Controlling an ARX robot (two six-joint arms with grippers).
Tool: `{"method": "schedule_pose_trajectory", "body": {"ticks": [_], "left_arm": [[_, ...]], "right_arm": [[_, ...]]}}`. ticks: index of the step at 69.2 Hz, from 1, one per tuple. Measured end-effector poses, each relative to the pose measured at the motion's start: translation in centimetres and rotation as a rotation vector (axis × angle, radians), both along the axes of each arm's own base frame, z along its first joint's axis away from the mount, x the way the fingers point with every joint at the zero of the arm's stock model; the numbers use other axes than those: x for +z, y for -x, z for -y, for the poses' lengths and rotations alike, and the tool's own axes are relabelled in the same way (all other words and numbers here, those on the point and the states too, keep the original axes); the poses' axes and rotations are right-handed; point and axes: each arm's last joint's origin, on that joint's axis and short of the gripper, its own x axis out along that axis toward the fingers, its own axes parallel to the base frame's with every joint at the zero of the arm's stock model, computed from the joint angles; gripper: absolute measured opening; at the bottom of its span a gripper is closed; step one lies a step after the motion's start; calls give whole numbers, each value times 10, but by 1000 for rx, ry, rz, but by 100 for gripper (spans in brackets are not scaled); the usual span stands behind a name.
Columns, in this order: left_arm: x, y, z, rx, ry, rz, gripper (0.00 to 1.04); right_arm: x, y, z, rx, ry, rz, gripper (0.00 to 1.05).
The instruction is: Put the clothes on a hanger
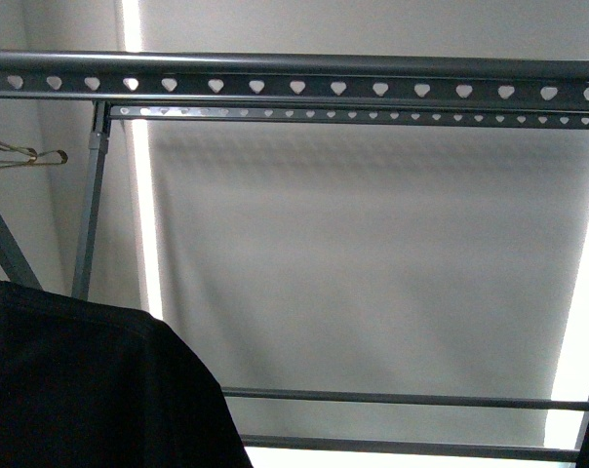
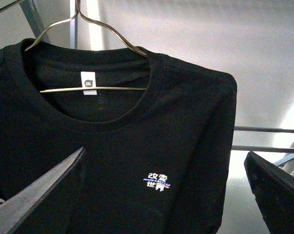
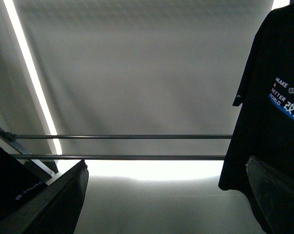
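Both left hand (image 2: 164, 152) and right hand (image 3: 166, 161) gape empty — T-shirt (image 2: 186, 122) on wire hanger (image 2: 113, 88) likely next needs hooking onto rack (image 1: 275, 66).

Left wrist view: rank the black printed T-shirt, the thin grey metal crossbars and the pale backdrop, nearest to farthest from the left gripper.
1. Black printed T-shirt, on a thin wire hanger, directly before the left gripper.
2. Thin grey metal crossbars, behind the shirt's shoulder.
3. Pale backdrop, farthest, behind the bars.
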Motion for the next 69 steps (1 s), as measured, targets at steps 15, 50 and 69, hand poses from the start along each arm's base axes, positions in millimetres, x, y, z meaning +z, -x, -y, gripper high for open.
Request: {"method": "schedule_pose_trajectory", "body": {"ticks": [15,50,69], "left_arm": [[0,0,0,0,0,0,98],[0,0,0,0,0,0,98],[0,0,0,0,0,0,98]], "right_arm": [[0,0,0,0,0,0,97],[0,0,0,0,0,0,97],[0,0,0,0,0,0,97]]}}
